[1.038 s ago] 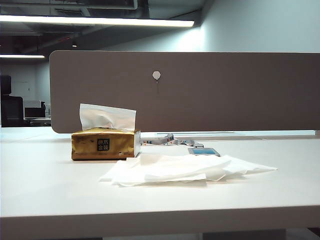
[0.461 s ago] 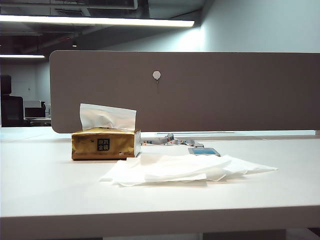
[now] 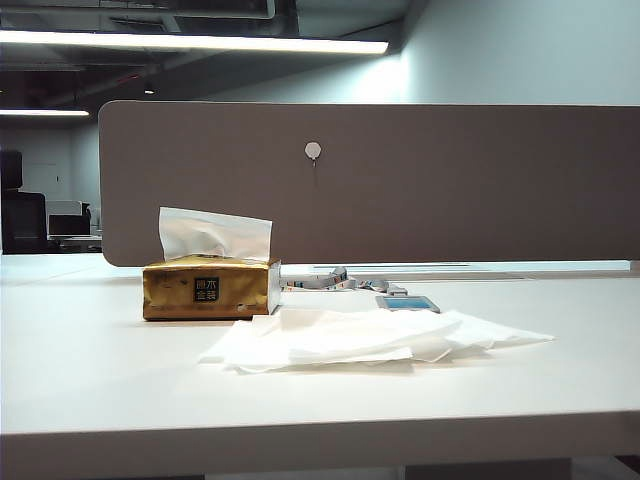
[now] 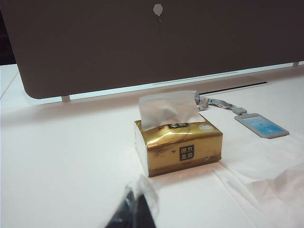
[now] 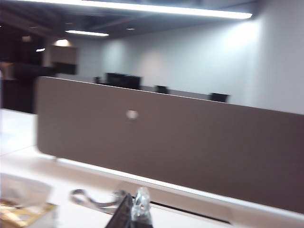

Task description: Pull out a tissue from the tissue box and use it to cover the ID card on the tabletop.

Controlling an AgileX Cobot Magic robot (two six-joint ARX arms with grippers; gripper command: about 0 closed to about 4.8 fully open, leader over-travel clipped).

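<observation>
The golden-brown tissue box stands left of centre on the white tabletop, with a white tissue poking up from its top. The light-blue ID card lies flat to the right of the box, uncovered, behind a flat pile of white tissues. Neither gripper shows in the exterior view. In the left wrist view my left gripper is shut and empty, short of the tissue box; the ID card lies beyond. My right gripper is shut and empty, raised and facing the divider.
A brown divider panel runs along the back of the desk. A grey lanyard leads from the ID card toward the back of the tissue box. The table's thick front edge is near the camera.
</observation>
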